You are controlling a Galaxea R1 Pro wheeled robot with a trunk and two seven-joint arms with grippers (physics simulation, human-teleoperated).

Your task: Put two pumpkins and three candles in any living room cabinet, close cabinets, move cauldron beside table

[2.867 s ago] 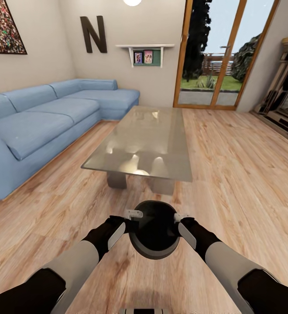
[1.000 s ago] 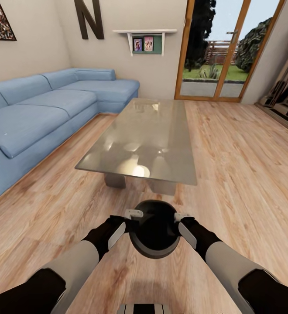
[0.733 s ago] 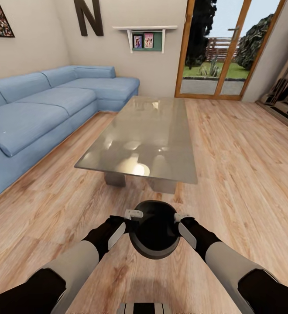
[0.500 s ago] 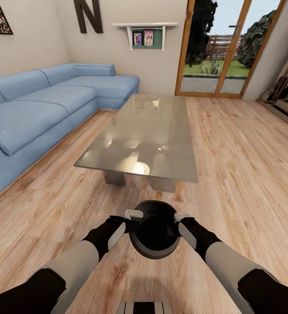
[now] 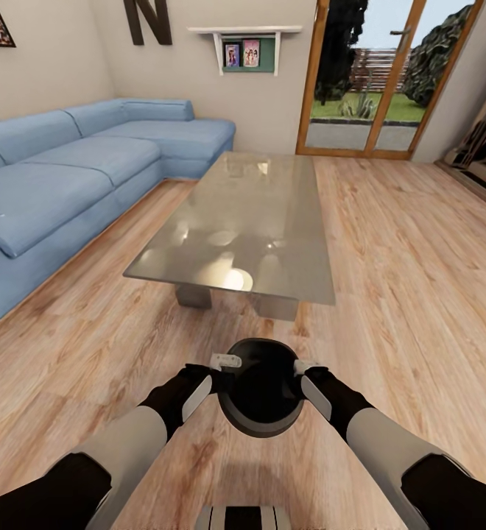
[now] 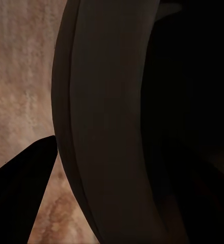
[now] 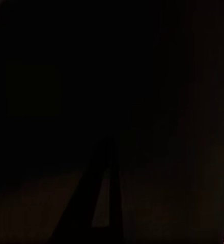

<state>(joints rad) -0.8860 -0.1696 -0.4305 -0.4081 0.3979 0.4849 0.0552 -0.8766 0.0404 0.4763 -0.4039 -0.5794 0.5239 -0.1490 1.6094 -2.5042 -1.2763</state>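
The left gripper (image 5: 226,362) and the right gripper (image 5: 302,366) press on opposite sides of the cauldron (image 5: 261,397), which hangs between them above the wooden floor (image 5: 412,258); whether either one is clamped on the rim or just bearing against it cannot be told, since the fingers are hidden against the black pot. In the left wrist view the cauldron's (image 6: 107,127) thick rim runs close across the lens with floor (image 6: 20,76) beside it; the right wrist view is almost wholly dark.

Compared with the earlier pictures, the whole room has slid up and grown larger in the head view: the blue sofa (image 5: 66,169) sits higher and closer, the table (image 5: 247,221) reaches nearer the cauldron, and the wall letter (image 5: 147,18) is now cut by the upper edge. That is the camera travelling forward with the robot; the arms and cauldron keep the same place in the picture.

Both arms reach forward and inward from the lower corners, elbows out, wrists turned toward each other at one height. The cauldron is just short of the table's near end, mouth up. A small shelf with photos (image 5: 244,51) hangs on the far wall.
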